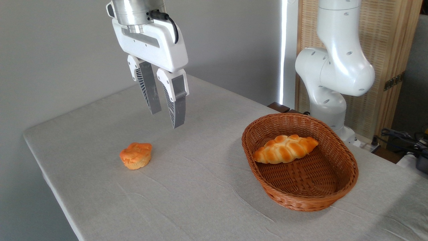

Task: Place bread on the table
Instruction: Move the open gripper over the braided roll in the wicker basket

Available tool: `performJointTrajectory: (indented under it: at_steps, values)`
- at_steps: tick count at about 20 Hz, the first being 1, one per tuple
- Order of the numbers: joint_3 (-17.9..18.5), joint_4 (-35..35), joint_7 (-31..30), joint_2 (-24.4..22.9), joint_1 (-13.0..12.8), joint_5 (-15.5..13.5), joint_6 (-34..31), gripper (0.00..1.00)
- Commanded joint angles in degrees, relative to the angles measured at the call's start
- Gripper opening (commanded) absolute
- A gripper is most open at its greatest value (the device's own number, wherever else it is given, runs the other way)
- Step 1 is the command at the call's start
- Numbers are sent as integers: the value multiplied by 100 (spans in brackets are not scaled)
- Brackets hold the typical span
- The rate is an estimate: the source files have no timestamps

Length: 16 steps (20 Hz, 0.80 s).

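The bread (285,149), a braided golden-orange loaf with pointed ends, lies inside the brown wicker basket (347,160) on the right of the table (200,187), which is covered in a wrinkled light grey cloth. My gripper (166,118) hangs in the air at the upper left, well above the cloth and far to the left of the basket. Its two grey fingers point down with a gap between them and hold nothing.
A small round orange muffin (135,155) sits on the cloth below and left of the gripper. The arm's white base (326,100) stands behind the basket. The table's left edge runs diagonally at the left. Cables lie at the far right.
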Motion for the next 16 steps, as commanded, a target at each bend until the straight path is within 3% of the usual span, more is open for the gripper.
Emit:
performJointTrajectory:
  at_steps: [1, 10, 12, 16]
  values:
    - [23, 124, -23, 71, 22, -92, -139, 100]
    - [50, -121, -5, -43, 13, -101, -139, 100]
    - [41, -515, 12, -340, -22, -92, -104, 100]
    - [50, -1974, 293, -1351, -268, -31, 115, 100]
